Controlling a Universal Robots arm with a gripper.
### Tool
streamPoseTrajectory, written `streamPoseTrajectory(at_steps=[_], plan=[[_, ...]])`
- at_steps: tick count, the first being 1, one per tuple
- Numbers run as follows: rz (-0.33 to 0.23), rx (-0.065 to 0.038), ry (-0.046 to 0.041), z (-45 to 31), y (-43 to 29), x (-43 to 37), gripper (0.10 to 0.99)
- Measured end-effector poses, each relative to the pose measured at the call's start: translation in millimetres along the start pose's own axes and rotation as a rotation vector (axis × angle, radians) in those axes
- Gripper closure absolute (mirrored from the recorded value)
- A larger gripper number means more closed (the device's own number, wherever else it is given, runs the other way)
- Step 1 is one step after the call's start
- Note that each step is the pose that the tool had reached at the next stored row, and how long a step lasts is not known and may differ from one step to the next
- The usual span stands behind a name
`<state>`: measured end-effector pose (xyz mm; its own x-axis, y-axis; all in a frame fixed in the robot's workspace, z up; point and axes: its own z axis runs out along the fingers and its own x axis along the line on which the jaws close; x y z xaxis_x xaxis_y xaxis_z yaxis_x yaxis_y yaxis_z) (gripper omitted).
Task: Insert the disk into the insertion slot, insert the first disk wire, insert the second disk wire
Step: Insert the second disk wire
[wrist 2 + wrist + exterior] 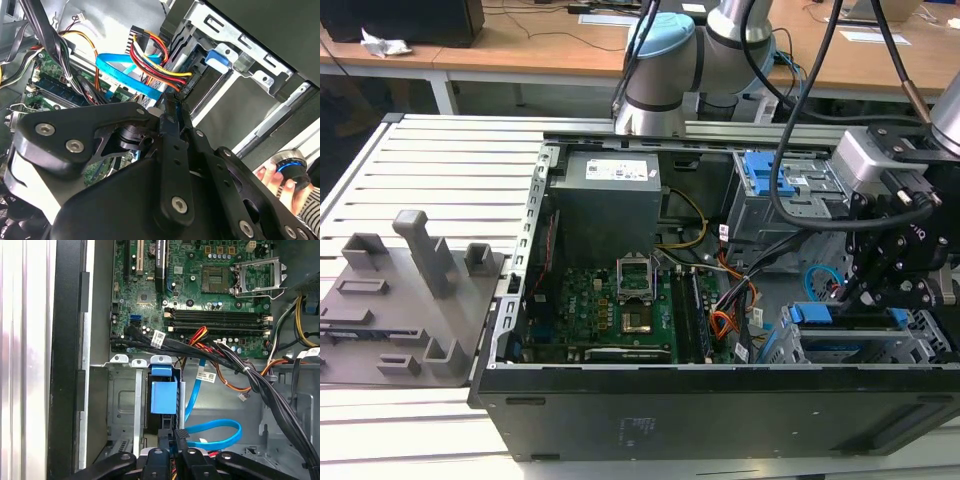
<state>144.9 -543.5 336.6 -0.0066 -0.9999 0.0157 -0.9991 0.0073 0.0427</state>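
Hanging low at about three o'clock from the motherboard (620,300) in the exterior view, the gripper (169,106) was down at the mouth of the insertion slot (122,405), with the boxy cage with blue tabs (785,190) at roughly eleven o'clock from it. The disk (164,397), in its blue carrier, already sat inside that perforated grey bay, so the slot step looked done. In both wrist views the fingers (161,460) were drawn close together, and they seemed to pinch the small black plug (181,432) at the end of the flat blue wire (215,432), right at the disk's rear edge; exactly how much of the plug they covered was hard to make out. The red, yellow and black wire bundle (160,62) ran to the same edge just beside it. By my reckoning the plug was light, hard plastic and a bit slick, best held squarely on its broad flat faces near the body, never by the ribbon, which was soft, springy and liable to twist the plug off line. The socket it mates with would likely be thin and easy to crack if pushed in tilted. A person's hand (280,182) held a round knob in the second wrist view, well apart from the work.
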Motion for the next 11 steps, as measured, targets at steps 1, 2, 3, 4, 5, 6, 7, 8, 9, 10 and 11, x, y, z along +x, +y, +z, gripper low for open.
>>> streamPoseTrajectory(at_steps=[1, 2, 3, 4, 5, 6, 7, 8, 9, 10, 11], plan=[[0.000, 0.000, 0.0003, 0.0, 0.0, 0.1, 0.914], [0.000, 0.000, 0.0006, -0.1, 0.0, 0.1, 0.851], [0.000, 0.000, 0.0007, -0.1, 0.0, 0.0, 0.851], [0.000, 0.000, 0.0012, -0.3, 0.0, 0.1, 0.851], [0.000, 0.000, 0.0013, -0.7, 0.0, 0.1, 0.851], [0.000, 0.000, 0.0010, -2.9, 0.1, 0.1, 0.851], [0.000, 0.000, 0.0008, -6.3, 0.3, 0.2, 0.851], [0.000, 0.000, 0.0010, -11.3, 0.5, 0.2, 0.851], [0.000, 0.000, 0.0011, -17.5, 0.8, 0.3, 0.851], [0.000, 0.000, 0.0011, -27.7, 1.2, 0.5, 0.851], [0.000, 0.000, 0.0012, -34.2, 1.5, 0.6, 0.851]])
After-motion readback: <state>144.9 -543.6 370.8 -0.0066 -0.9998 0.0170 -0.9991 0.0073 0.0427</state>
